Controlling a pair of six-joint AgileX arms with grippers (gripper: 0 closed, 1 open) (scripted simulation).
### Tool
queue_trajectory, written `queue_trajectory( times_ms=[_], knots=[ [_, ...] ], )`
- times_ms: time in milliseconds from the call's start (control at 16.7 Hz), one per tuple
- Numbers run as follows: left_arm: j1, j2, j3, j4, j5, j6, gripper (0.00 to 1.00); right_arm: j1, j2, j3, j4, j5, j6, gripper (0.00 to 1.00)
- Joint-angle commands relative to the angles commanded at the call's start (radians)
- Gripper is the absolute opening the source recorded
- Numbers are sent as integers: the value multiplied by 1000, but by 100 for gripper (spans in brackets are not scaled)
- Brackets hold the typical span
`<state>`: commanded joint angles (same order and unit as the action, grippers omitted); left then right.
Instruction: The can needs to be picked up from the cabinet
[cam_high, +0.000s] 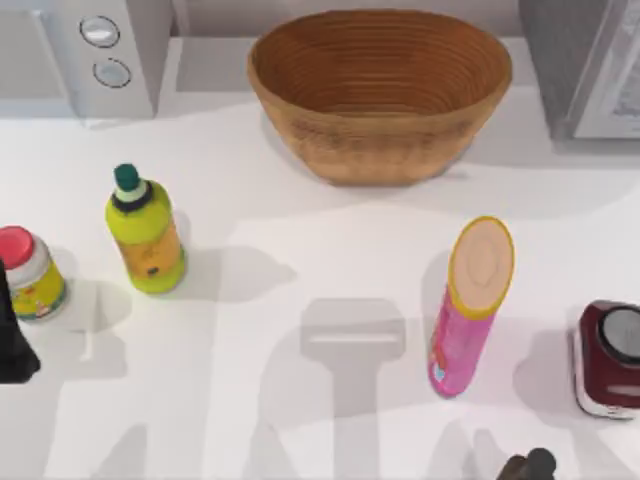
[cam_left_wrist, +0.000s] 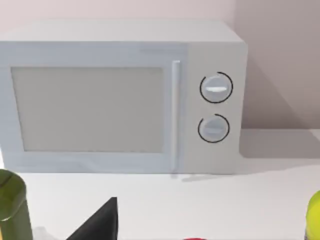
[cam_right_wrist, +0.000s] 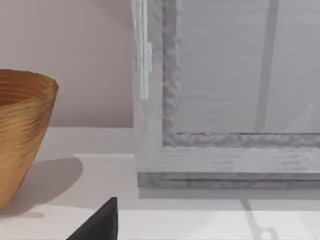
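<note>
The tall pink can with a yellow rim and a tan lid stands upright on the white tabletop, right of the middle and well apart from the grey cabinet in the back right corner. So the can is out in the open rather than in or on the cabinet. Nothing is touching it.

The right hand is out of sight in the top view. The right wrist view looks over the tabletop at the cabinet's glazed front, not at the can. The left hand is at the far left edge, just beside a small red-lidded jar with a yellow label, and faces the white microwave. I cannot tell whether either hand is released or clenched, and neither appears to be grasping anything.

To my eye the job is at its very start: the reach has not begun. The right arm looks the better placed. Its next move calls for swinging the hand round towards the can, spreading wide enough for that round body, and closing on it about mid-height. A can that tall and narrow would likely tip if nudged near the top. The dark red boxy object nearby to the right leaves some room for that. The woven brown basket and the yellow-green bottle with a green cap are out of the way.
</note>
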<state>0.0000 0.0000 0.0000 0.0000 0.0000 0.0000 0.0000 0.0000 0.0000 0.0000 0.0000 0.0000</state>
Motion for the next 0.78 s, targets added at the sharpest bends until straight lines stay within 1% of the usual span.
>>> queue_trajectory(
  times_ms=[180, 360, 540, 780],
  knots=[
    [0, 0, 0, 0, 0, 0, 100, 2, 8, 10, -2, 1, 0, 100],
    [0, 0, 0, 0, 0, 0, 100, 15, 92, 105, -26, 13, 3, 100],
    [0, 0, 0, 0, 0, 0, 100, 35, 243, 291, -75, 35, 5, 100],
    [0, 0, 0, 0, 0, 0, 100, 69, 506, 637, -159, 76, 9, 100]
  ],
)
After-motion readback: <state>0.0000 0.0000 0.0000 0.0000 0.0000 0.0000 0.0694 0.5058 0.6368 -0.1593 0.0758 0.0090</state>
